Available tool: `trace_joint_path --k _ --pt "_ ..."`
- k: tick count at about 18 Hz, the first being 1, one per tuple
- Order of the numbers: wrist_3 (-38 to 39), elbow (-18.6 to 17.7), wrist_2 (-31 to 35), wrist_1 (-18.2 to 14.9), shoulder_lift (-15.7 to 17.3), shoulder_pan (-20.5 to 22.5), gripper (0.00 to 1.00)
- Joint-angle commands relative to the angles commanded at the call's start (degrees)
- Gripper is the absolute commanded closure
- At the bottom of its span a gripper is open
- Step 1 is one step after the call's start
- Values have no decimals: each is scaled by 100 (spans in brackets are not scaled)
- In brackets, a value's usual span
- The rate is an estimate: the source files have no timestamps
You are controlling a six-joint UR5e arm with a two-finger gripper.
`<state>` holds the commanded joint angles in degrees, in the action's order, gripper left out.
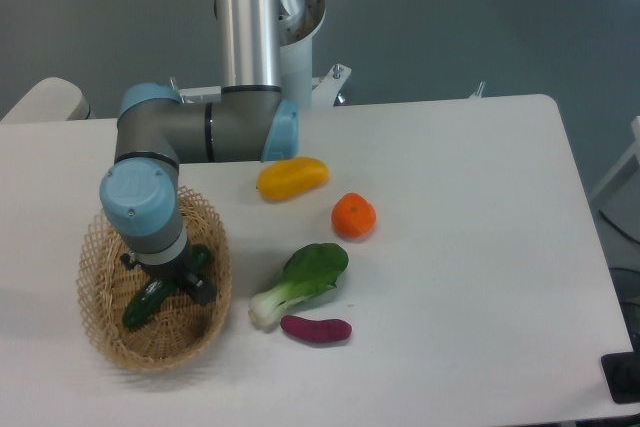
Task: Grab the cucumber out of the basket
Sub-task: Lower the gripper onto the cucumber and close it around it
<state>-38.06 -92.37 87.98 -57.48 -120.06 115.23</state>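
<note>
**Gripper down in the basket, just above the cucumber**

Your gripper [168, 284] is inside the basket [215, 247], and the cucumber [143, 305] lies on the basket floor with its upper end tucked under the fingers. The jaws are open, not clamped on it yet. Out on the table [470, 247] you've got bok choy [305, 277], a purple sweet potato [316, 329], an orange [353, 216] and a yellow mango [291, 178].
</note>
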Motion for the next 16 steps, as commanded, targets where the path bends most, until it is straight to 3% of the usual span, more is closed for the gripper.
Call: trace_joint_path --k 6,9,13,16 --pt "80 -52 97 9 -44 -88 4" --pt "176 -44 106 9 -62 -123 23" --pt "185 -44 106 9 -53 -123 68" --pt "194 -44 106 -8 -35 -123 82"
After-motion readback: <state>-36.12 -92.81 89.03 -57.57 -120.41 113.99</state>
